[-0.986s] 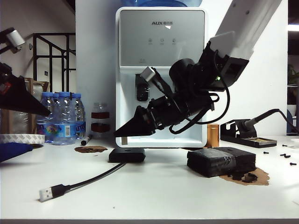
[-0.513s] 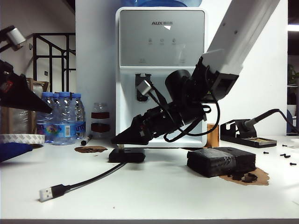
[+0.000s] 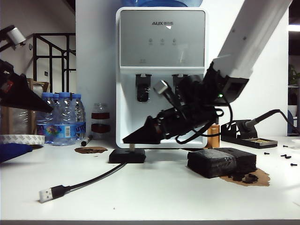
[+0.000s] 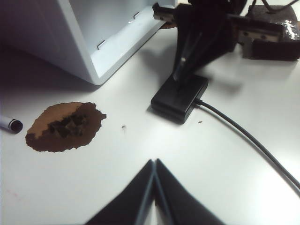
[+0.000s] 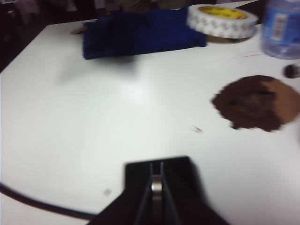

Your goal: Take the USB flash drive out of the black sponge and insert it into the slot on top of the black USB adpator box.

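Observation:
The black USB adaptor box (image 3: 127,156) lies flat on the white table in front of the water dispenser. My right gripper (image 3: 125,139) slants down over it, shut on the small silver USB flash drive (image 5: 156,185). The drive's lower end (image 3: 131,146) reaches the box's top face (image 5: 140,171). The slot is hidden under the drive and jaws. The black sponge (image 3: 220,162) sits to the right of the box. My left gripper (image 3: 48,111) hangs shut and empty at the far left, well above the table; its wrist view shows the box (image 4: 180,97) and my right gripper (image 4: 179,80).
The box's black cable (image 3: 89,180) runs to a silver plug (image 3: 46,194) near the front edge. Behind stand a water dispenser (image 3: 161,42), bottles (image 3: 63,117) and a soldering stand (image 3: 243,133). Brown patches (image 3: 91,150), a tape roll (image 5: 222,19) and a blue cloth (image 5: 140,33) lie at the left.
My right gripper has come down with the flash drive and shifted slightly right over the adaptor box. The left gripper has stayed where it was.

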`<state>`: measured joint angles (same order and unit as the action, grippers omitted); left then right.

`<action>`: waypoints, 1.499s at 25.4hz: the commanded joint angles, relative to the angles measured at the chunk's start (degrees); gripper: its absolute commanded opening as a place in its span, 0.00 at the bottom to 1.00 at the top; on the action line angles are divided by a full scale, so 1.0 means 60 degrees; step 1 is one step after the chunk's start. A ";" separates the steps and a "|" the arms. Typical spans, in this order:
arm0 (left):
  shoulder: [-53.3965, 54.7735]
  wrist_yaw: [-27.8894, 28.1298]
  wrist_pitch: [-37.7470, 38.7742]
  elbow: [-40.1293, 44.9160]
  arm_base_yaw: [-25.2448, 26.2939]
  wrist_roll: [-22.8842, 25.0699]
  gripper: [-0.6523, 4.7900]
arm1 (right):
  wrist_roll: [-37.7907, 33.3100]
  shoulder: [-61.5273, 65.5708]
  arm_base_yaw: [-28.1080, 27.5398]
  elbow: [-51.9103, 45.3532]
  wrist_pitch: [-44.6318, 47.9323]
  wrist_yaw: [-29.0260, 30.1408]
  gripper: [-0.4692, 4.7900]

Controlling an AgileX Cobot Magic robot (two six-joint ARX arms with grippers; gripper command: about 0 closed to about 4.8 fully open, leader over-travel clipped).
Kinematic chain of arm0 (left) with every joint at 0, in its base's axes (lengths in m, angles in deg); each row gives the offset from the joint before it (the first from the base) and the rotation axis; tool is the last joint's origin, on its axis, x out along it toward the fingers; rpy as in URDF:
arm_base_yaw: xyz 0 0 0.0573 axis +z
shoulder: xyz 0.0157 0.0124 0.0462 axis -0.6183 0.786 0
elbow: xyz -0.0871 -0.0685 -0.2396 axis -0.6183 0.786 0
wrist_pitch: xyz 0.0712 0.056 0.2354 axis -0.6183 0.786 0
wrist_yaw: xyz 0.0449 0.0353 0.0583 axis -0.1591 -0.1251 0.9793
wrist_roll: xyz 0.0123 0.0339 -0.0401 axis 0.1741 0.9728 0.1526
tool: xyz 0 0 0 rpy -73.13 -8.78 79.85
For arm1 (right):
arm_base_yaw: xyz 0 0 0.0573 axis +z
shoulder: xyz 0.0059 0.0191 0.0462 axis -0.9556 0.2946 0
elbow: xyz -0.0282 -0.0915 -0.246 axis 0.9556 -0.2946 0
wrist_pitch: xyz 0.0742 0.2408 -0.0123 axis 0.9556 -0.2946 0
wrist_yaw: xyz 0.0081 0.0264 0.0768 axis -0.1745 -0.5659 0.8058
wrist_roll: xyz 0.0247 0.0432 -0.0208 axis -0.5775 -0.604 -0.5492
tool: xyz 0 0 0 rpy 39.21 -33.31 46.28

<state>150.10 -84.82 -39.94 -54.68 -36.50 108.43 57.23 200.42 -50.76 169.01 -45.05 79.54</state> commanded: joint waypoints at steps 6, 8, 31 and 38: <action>-0.0047 -0.0069 -0.0095 -0.0022 0.0000 0.0044 0.11 | 0.0204 -0.0055 0.0233 0.0036 0.0073 -0.0423 0.09; -0.0044 -0.0069 -0.0095 -0.0018 0.0000 0.0044 0.11 | 0.0237 -0.0051 0.0233 0.0040 0.0087 -0.0426 0.09; -0.0044 -0.0710 0.0000 0.0018 -0.0011 0.0051 0.11 | 0.1024 -0.0047 0.0040 0.0036 -0.0550 -0.1184 0.09; -0.0044 -0.1067 0.0845 0.0018 -0.0011 0.0940 0.11 | 0.1224 -0.0015 0.0044 0.0036 -0.0678 -0.1173 0.09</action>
<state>150.10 -90.13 -37.39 -54.62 -36.50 110.92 63.56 200.05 -50.26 169.21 -46.99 74.87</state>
